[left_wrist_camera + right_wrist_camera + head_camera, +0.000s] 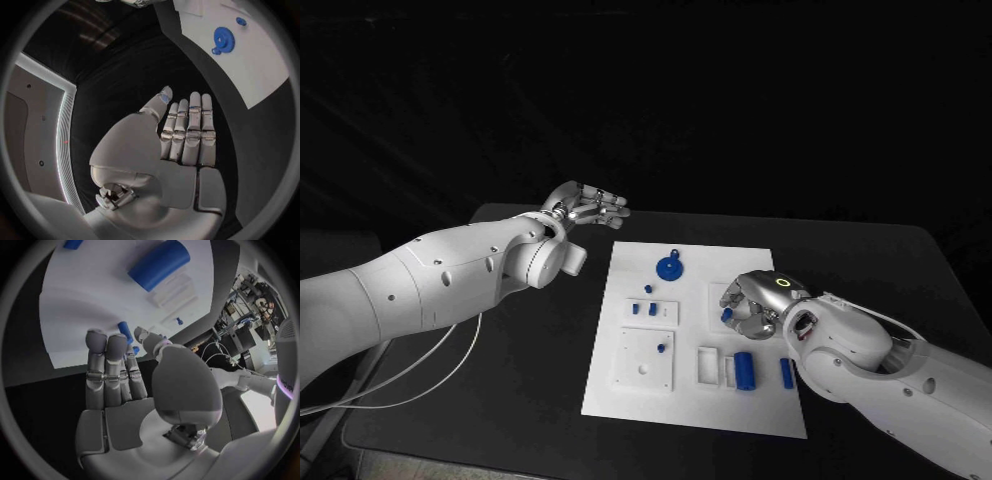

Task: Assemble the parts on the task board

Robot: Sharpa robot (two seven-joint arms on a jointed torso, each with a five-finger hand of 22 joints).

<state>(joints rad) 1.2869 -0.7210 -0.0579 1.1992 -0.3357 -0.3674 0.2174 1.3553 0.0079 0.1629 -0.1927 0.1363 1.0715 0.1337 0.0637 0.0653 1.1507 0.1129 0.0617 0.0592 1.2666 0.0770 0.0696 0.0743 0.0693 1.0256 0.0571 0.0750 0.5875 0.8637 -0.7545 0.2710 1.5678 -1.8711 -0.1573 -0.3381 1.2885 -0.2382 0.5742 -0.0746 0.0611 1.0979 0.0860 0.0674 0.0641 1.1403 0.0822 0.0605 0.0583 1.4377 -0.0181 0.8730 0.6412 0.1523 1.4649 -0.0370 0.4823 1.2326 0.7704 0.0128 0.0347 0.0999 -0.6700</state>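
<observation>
While the left hand (589, 208) hangs over the black bench (877, 260) beside the board's far left corner, fingers straight, side by side and holding nothing, the right hand (754, 305) sits low over the board (697, 415) near its right edge, fingers curled towards the thumb; whether it touches a small blue peg (125, 331) at its fingertips cannot be told. Board: flat, white, matte. On it lie a toothed blue gear (671, 266) and a smooth blue cylinder (746, 369).
</observation>
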